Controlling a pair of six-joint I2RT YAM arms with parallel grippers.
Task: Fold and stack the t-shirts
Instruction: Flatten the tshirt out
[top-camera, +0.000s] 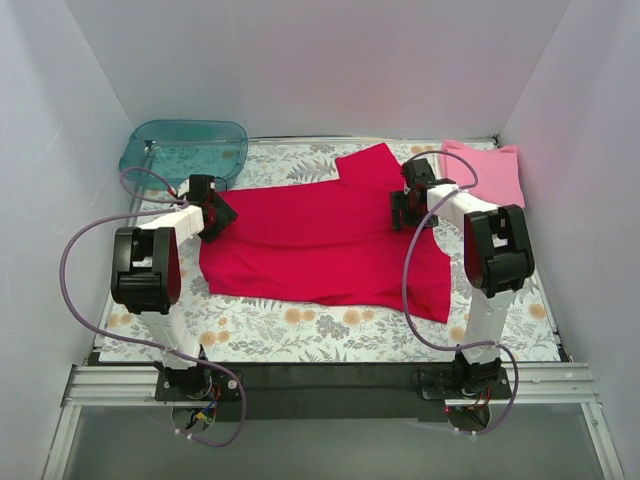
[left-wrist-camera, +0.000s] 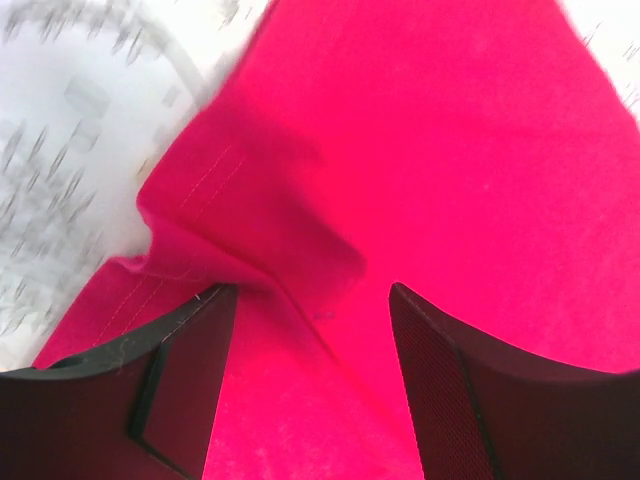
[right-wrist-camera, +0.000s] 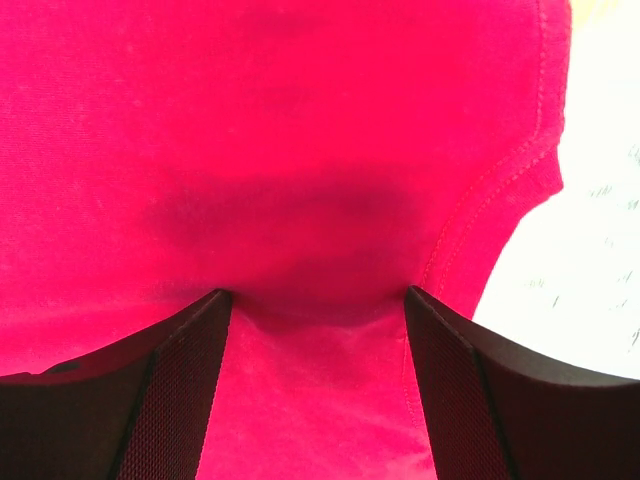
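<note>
The crimson red t-shirt (top-camera: 320, 240) lies spread across the middle of the table, with one sleeve pointing to the back. The light pink t-shirt (top-camera: 488, 170) lies folded at the back right corner. My left gripper (top-camera: 214, 214) is at the red shirt's left edge. In the left wrist view it (left-wrist-camera: 312, 300) is open, its jaws wide apart over a wrinkled fold of red cloth (left-wrist-camera: 420, 150) beside a stitched hem. My right gripper (top-camera: 410, 205) is over the shirt's right side. In the right wrist view it (right-wrist-camera: 317, 300) is open, its tips down on red cloth (right-wrist-camera: 300, 150) near a seam.
A teal translucent tub (top-camera: 185, 150) stands at the back left corner. The table carries a floral-patterned cloth (top-camera: 300, 330). White walls close in the back and both sides. The arms' purple cables loop near the bases.
</note>
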